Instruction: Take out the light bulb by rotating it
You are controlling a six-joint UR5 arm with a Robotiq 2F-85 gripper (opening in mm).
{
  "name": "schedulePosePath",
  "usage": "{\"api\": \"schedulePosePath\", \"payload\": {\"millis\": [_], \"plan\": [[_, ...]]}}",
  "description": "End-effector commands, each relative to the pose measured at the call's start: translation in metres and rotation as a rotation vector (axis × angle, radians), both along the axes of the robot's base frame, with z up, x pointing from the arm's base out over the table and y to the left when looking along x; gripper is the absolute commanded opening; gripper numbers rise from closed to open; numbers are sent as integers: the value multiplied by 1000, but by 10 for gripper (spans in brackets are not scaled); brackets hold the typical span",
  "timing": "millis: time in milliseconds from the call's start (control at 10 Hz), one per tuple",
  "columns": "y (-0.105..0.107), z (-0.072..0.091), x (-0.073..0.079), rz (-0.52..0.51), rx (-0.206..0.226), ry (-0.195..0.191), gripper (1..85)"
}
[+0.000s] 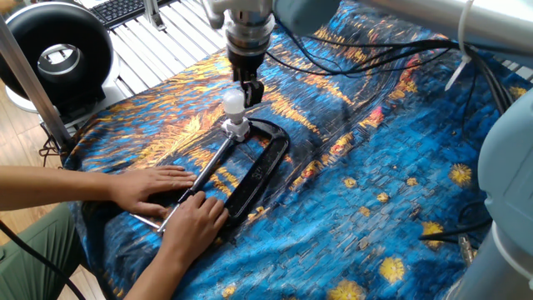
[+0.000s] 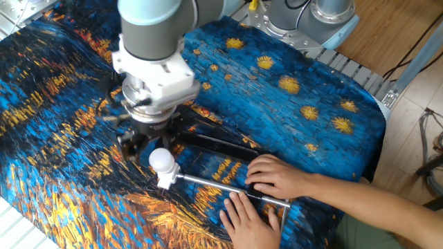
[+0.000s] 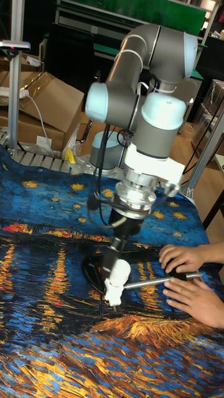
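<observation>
The light bulb (image 1: pixel 234 103) (image 2: pixel 162 160) (image 3: pixel 118 271) is a small white globe standing upright in a white socket (image 1: pixel 237 127) (image 2: pixel 167 179) at the end of a metal rod (image 1: pixel 208 164) (image 2: pixel 214 185). My gripper (image 1: pixel 249 89) (image 2: pixel 151 142) (image 3: pixel 119 246) hangs just above and behind the bulb. Its dark fingers are spread and hold nothing. A person's two hands (image 1: pixel 158 187) (image 2: pixel 273 176) press the rod's other end down on the cloth.
A black C-clamp (image 1: pixel 260 160) (image 2: pixel 214 145) lies beside the rod on the blue and orange painted cloth (image 1: pixel 400 167). Cables (image 1: pixel 366 58) trail across the far side. A black round device (image 1: pixel 54 54) stands beyond the left edge. Cardboard boxes (image 3: pixel 50 99) sit behind.
</observation>
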State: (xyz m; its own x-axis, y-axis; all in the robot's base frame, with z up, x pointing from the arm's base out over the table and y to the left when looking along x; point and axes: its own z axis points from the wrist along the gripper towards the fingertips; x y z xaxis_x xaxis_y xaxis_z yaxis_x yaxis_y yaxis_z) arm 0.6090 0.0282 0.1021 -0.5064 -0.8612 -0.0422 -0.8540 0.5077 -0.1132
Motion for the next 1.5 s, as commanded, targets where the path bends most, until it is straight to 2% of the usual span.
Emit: {"api": "schedulePosePath", "payload": {"millis": [0, 100, 200, 500, 1000, 1400], "plan": [[8, 9, -33, -458, 92, 115, 647], [18, 11, -37, -558, 129, 141, 633], [24, 12, -39, -634, 148, 157, 630], [36, 15, -32, -813, 161, 163, 540], [23, 10, -21, -810, 120, 115, 533], [20, 4, -16, -814, 120, 96, 533]]}}
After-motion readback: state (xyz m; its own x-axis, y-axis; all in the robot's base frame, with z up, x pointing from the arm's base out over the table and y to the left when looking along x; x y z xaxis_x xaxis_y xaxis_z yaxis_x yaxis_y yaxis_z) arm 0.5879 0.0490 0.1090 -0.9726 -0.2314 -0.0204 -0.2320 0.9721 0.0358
